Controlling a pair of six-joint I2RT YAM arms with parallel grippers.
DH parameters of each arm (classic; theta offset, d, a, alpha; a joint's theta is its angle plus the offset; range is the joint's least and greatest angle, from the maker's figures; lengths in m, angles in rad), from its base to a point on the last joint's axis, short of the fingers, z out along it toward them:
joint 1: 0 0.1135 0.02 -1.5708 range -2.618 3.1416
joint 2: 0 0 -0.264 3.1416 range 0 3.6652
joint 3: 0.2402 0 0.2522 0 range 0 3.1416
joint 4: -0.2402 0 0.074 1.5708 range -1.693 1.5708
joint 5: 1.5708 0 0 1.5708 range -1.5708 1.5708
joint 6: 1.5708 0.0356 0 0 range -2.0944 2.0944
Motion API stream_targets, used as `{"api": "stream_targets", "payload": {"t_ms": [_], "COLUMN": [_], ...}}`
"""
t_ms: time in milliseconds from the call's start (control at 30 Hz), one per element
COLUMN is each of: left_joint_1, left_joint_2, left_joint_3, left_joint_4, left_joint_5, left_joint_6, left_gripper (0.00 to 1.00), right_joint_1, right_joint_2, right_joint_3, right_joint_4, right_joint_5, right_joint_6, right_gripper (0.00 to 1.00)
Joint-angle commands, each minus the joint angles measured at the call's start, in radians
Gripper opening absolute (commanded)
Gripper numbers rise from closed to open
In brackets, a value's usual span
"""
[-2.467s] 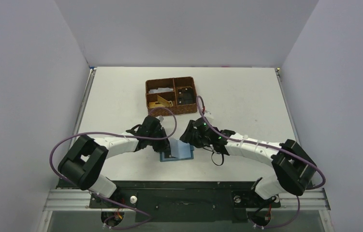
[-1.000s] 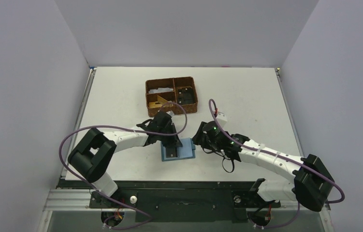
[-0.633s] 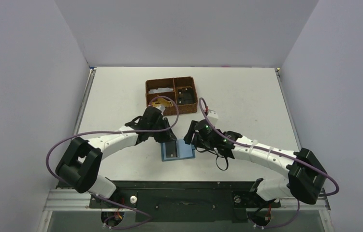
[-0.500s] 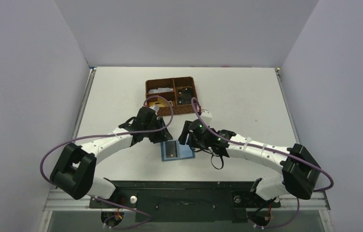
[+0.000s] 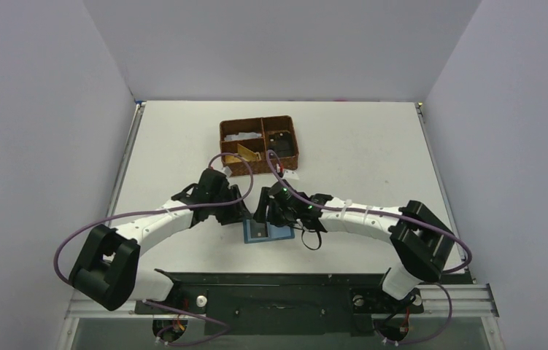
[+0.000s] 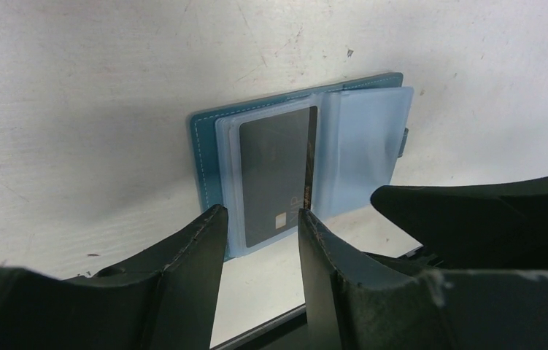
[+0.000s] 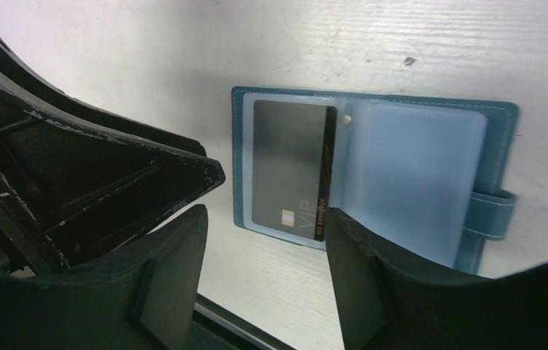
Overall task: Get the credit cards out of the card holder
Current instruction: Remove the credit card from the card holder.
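The card holder [image 5: 268, 233] lies open and flat on the table [image 5: 373, 146], close to its near edge and about midway between the two arm bases. Its teal cover faces down and its clear pockets face up. The little snap tab [image 7: 492, 214] sticks out from the right edge.

A dark card [image 7: 290, 165] with a small gold chip and the letters VIP sits inside the clear pocket on the left panel. The pocket on the right panel looks pale blue, and whether it holds anything cannot be told.

The left end effector [image 6: 260, 219] is spread open with nothing between its fingers, and in its own camera they frame the chip end of the dark card. The right end effector [image 7: 265, 219] is also spread open and empty, just beside the left one over the card holder. Whether either touches it cannot be told.

Farther back on the table stands a brown basket [image 5: 259, 120], and a tan-gold card [image 5: 244, 153] leans in its near left compartment.
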Motion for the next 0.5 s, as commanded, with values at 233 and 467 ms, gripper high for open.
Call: {"api": "stream_targets", "payload": {"t_ms": [233,467], "left_joint_1": [0.003,-0.011], "left_joint_2": [0.025,0.056], "left_joint_3": [-0.031,-0.022], "left_joint_4": [0.062,0.087], "left_joint_5": [0.027,0.034], "left_joint_6": [0.010,0.002], "left_gripper": [0.33,0.25], "right_joint_1": [-0.043,-0.057], "right_joint_2": [0.087,0.104], "right_joint_3": [-0.025,-0.064], "right_joint_4": [0.186,0.232], "right_joint_5": [-0.110,-0.112], "right_joint_6": [0.048,0.062], "right_gripper": [0.51,0.51]}}
